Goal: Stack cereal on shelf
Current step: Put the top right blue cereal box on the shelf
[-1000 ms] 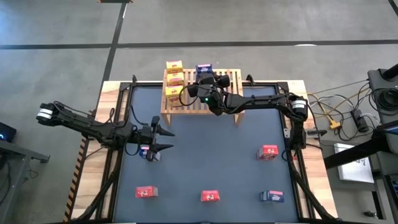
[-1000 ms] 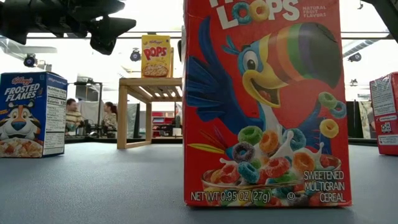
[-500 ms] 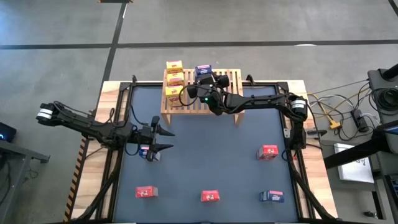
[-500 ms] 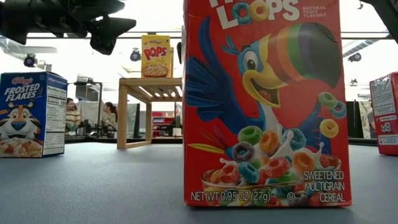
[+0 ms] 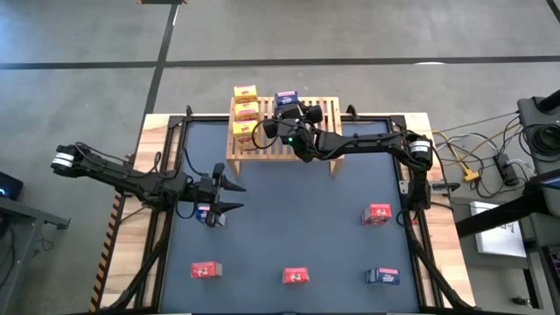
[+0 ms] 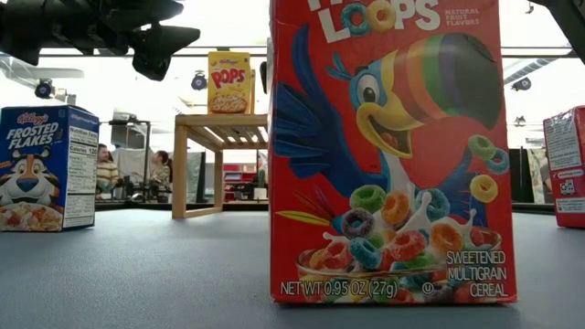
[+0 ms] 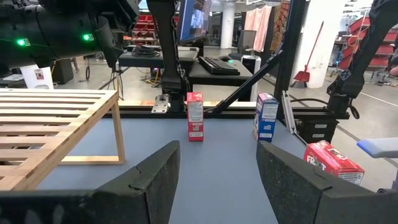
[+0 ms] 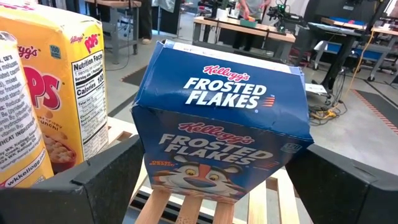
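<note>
The shelf (image 5: 282, 131) stands at the table's far edge, a light wooden slatted rack. Three yellow cereal boxes (image 5: 246, 110) stand in a row on its left part. Beside them a blue Frosted Flakes box (image 8: 222, 127) stands upright on the slats. My right gripper (image 8: 221, 171) is open, one finger on each side of this box and apart from it; it reaches in level from the table's right side (image 5: 289, 112). My left gripper (image 5: 234, 196) hovers open over the table's left part, nothing between its fingers (image 7: 217, 168). A small box (image 5: 207, 213) stands on the table just below it.
More boxes stand on the dark tabletop: red ones at right (image 5: 378, 214), near left (image 5: 206, 270) and near middle (image 5: 296, 276), and a blue one at near right (image 5: 383, 276). The near-middle red box (image 6: 393, 151) fills the low view. The shelf's right part has free slats (image 5: 319, 140).
</note>
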Available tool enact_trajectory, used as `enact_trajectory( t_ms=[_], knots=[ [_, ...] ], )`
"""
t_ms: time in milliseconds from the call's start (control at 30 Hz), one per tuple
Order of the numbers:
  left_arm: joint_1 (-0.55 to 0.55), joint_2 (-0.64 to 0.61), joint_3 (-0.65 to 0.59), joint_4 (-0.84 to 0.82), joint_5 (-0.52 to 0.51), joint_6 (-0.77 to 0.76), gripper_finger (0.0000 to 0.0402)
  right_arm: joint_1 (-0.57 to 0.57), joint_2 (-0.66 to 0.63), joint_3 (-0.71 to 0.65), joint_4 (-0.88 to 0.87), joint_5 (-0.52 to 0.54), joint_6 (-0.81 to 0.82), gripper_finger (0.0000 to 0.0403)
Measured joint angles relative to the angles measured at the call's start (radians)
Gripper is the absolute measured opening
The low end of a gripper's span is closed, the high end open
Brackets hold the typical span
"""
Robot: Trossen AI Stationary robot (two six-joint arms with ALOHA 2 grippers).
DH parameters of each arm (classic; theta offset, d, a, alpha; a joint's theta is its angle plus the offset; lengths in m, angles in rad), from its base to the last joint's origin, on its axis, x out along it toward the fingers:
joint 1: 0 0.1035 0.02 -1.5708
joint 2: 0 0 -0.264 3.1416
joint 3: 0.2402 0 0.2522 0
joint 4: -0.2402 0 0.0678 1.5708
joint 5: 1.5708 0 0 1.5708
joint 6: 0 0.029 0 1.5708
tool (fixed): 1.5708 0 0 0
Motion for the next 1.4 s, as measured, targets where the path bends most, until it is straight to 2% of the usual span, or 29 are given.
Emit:
enact_trajectory(
  t_ms=[500,867,1100,1400],
  knots=[
    [0.000,0.000,0.000,0.000,0.000,0.000,0.0197,0.000,0.000,0.000,0.000,0.000,0.000,0.0363],
    [0.000,0.000,0.000,0.000,0.000,0.000,0.0197,0.000,0.000,0.000,0.001,0.001,0.001,0.0297],
    [0.000,0.000,0.000,0.000,0.000,0.000,0.0197,0.015,-0.023,0.001,-0.008,0.008,-0.027,0.0293],
    [0.000,0.000,0.000,0.000,0.000,0.000,0.0197,0.020,-0.100,0.002,-0.164,0.009,0.099,0.0292]
  ],
)
